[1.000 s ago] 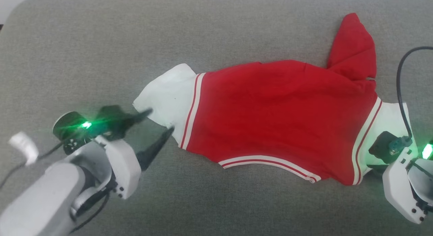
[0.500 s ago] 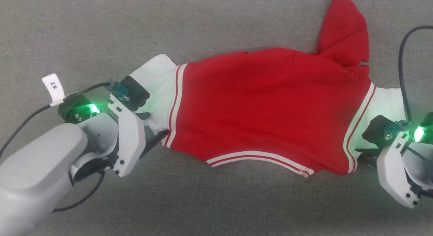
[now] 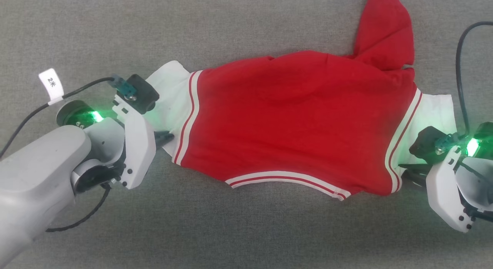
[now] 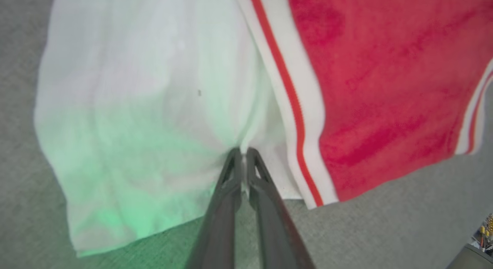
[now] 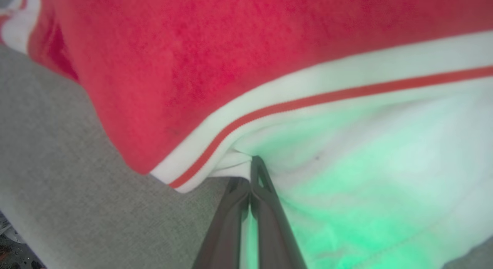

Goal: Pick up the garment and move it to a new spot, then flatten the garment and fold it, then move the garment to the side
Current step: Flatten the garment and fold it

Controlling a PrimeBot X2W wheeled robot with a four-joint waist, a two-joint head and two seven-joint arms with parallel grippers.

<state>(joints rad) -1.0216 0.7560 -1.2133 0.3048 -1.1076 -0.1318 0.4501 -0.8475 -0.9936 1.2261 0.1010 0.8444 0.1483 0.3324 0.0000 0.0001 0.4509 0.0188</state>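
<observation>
The garment (image 3: 292, 118) lies stretched sideways across the grey padded surface (image 3: 246, 230). Its red body is flat in the middle, with one white sleeve (image 3: 169, 95) at my left end and the other white sleeve (image 3: 435, 115) at my right end. A red flap (image 3: 385, 34) stands off its far right corner toward the far side of the surface, and the striped hem (image 3: 285, 178) forms the near edge, bowing away from me. My left gripper (image 3: 168, 137) is nipped together on a fold of the left sleeve, just outside the striped trim. In the left wrist view its fingers (image 4: 225, 211) meet with white cloth puckered at the tips. My right gripper (image 3: 404, 169) is pressed together on the near edge of the right sleeve, with one finger (image 5: 269, 222) over the cloth and its mate under it. Bare grey fabric lies open on the near side of the hem and on the far side beyond the left sleeve. A black cable (image 3: 460, 68) hangs over the surface just beyond the right sleeve.
</observation>
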